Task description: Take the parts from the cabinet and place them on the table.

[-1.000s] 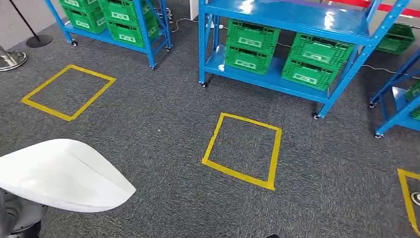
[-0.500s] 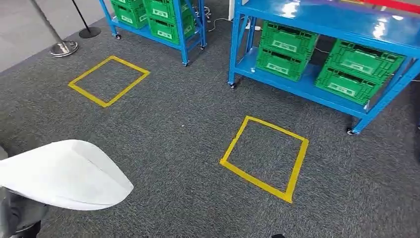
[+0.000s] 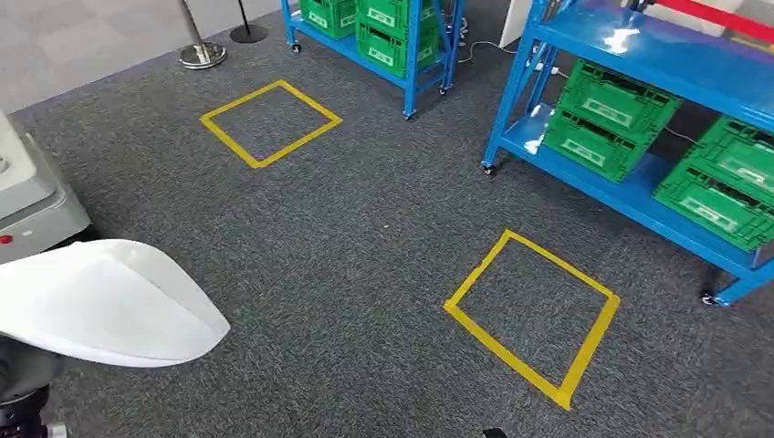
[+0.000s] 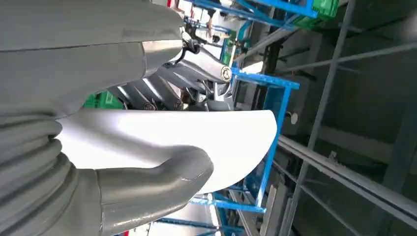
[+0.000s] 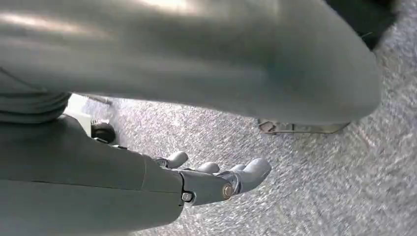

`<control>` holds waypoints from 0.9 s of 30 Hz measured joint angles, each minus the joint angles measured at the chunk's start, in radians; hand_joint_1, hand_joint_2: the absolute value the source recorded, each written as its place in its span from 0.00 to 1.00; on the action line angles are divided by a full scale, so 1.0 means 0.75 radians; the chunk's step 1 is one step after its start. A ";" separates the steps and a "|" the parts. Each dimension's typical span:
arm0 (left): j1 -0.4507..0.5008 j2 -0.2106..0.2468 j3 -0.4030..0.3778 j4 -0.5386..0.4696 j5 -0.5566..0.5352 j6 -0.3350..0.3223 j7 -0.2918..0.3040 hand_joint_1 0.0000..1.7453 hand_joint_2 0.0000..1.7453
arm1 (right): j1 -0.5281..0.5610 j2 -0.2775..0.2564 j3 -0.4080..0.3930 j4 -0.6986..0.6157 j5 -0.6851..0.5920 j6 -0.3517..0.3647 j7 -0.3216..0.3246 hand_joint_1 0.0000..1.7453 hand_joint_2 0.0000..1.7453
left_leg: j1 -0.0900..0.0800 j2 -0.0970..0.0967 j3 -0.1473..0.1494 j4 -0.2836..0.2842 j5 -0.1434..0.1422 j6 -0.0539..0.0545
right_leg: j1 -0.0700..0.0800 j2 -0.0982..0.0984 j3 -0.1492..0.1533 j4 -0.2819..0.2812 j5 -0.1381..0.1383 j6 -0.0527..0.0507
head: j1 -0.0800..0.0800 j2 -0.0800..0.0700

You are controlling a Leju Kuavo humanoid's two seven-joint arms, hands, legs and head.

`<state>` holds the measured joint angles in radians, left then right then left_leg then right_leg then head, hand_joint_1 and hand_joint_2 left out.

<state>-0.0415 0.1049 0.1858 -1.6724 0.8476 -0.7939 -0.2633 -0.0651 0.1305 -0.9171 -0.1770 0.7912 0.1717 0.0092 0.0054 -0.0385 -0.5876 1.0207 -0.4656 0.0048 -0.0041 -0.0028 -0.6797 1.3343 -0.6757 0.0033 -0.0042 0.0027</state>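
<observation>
The left hand grasps a smooth white curved part, low on the robot's left side above the grey carpet. In the left wrist view the thick grey thumb wraps over one face of the white part while darker fingers lie behind the other face, so the part is clamped between them. The right hand hangs over the carpet with its fingers stretched out, slightly apart and holding nothing.

Two yellow tape squares mark the carpet: one ahead to the right, another farther off to the left. Blue shelving racks stand beyond them. The nearer rack, on the right, holds green crates on its lower shelf. The farther rack also carries green crates. A grey-white machine stands at the left edge.
</observation>
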 joint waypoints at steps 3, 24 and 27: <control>-0.006 -0.017 -0.007 -0.004 -0.003 0.015 0.031 1.00 1.00 | 0.000 0.002 -0.003 0.000 -0.009 -0.008 -0.004 0.00 0.00 | 0.001 -0.056 0.000 0.008 0.001 -0.002 | -0.005 0.013 0.064 -0.164 0.137 -0.006 | 0.000 0.000; 0.040 -0.041 -0.071 -0.012 -0.057 -0.029 -0.068 1.00 1.00 | 0.009 -0.015 -0.092 0.000 -0.063 -0.077 0.043 0.00 0.00 | -0.013 0.110 0.013 0.012 -0.023 -0.029 | 0.018 -0.199 0.180 -0.412 0.215 -0.040 | -0.005 0.000; 0.046 -0.038 -0.071 -0.020 -0.053 -0.030 -0.068 1.00 1.00 | 0.002 -0.017 -0.093 0.000 -0.062 -0.077 0.042 0.00 0.00 | 0.002 0.065 0.014 -0.002 -0.008 -0.006 | 0.005 -0.074 0.156 -0.338 0.155 -0.012 | -0.005 0.000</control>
<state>-0.0072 0.0767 0.1328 -1.6877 0.8080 -0.8167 -0.3143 -0.0633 0.1175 -0.9865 -0.1770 0.7446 0.1137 0.0404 0.0066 0.0101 -0.5772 1.0192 -0.4718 0.0003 -0.0003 -0.0582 -0.5626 1.0811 -0.5591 -0.0055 -0.0076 0.0027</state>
